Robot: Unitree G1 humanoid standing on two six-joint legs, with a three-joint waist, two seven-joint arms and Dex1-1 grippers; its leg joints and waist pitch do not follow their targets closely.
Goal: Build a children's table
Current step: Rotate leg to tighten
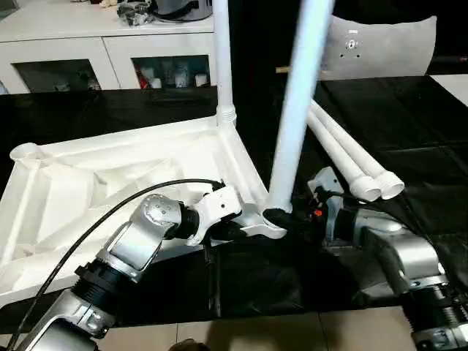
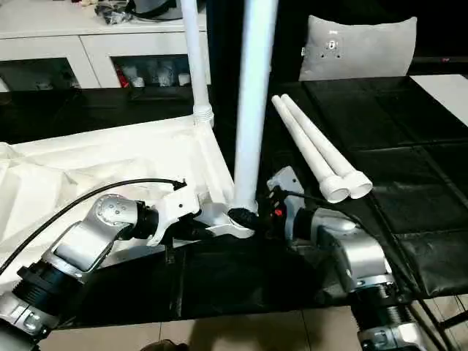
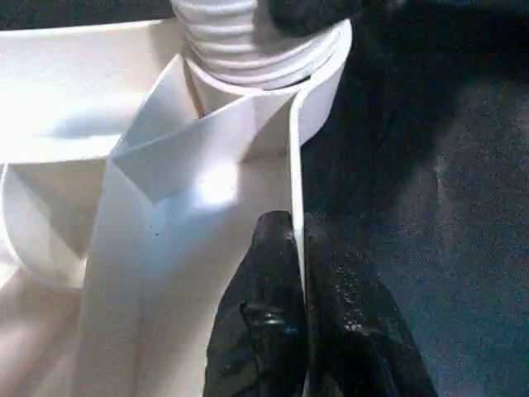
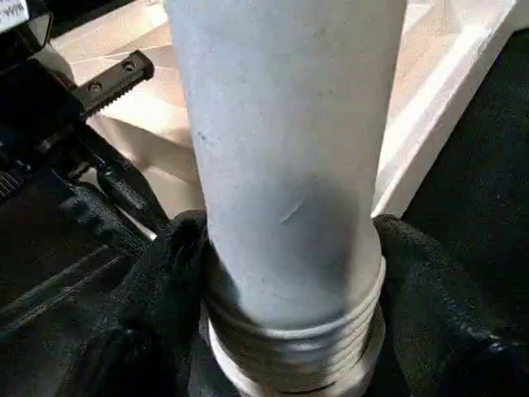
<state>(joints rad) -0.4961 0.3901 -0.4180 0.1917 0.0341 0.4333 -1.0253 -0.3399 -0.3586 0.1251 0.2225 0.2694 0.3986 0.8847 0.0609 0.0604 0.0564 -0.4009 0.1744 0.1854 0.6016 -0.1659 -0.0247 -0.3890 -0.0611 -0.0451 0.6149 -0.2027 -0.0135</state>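
Between right gripper [image 1: 281,218] fingers, upright leg [image 1: 296,110]; tabletop [image 1: 110,175] rim in left gripper [image 3: 302,248]

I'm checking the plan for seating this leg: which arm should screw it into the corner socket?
Right, probably. The right gripper already clasps the upright leg at its threaded end over the near corner socket, while the left gripper pinches the tabletop rim, steadying it.

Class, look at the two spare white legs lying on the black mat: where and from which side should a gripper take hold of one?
Grip the nearer spare leg on its smooth shaft, above the threaded collar, coming straight down from above. The two lie touching side by side, so only each outer flank and top are free; the tube tapers, so a hold on the thicker part near the collar probably slips least.
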